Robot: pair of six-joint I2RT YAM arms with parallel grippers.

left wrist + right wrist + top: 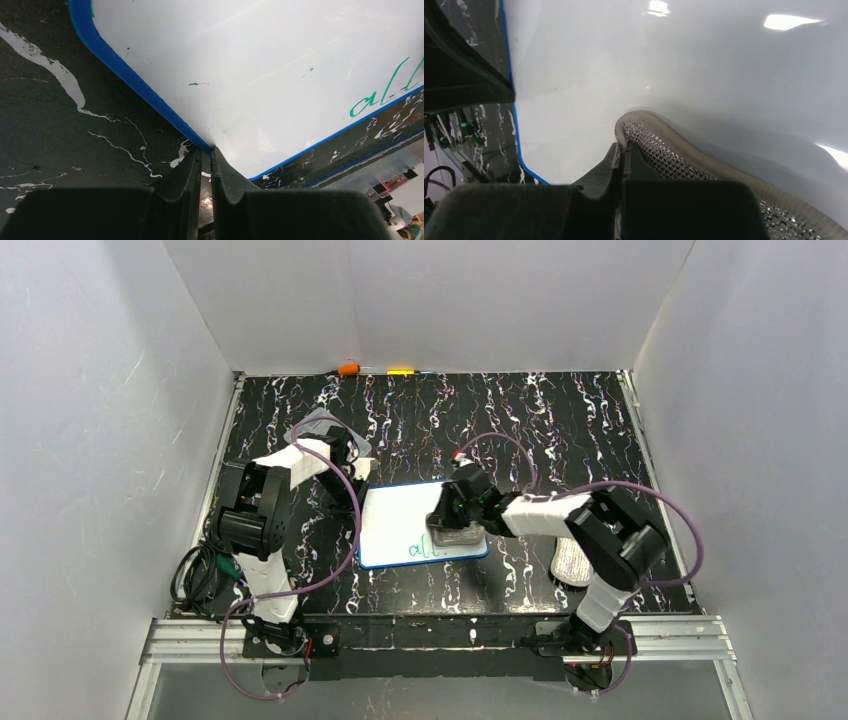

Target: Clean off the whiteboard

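The whiteboard (405, 520) lies flat at the table's middle, white with a blue rim. Green handwriting (432, 548) runs along its near edge and also shows in the left wrist view (385, 95). My right gripper (452, 522) is shut on a grey mesh-backed pad (674, 155), which rests on the board (624, 60) at the right end of the writing. My left gripper (352, 492) is shut. Its tips (206, 150) sit at the blue rim of the board (250, 65) near the left near corner, one finger over the table and one over the board.
A second grey oval pad (573, 562) lies on the table at the right, by the right arm. A clear plastic box (325, 430) sits behind the left arm. Small orange (348, 368) and yellow (402, 371) items lie at the back wall.
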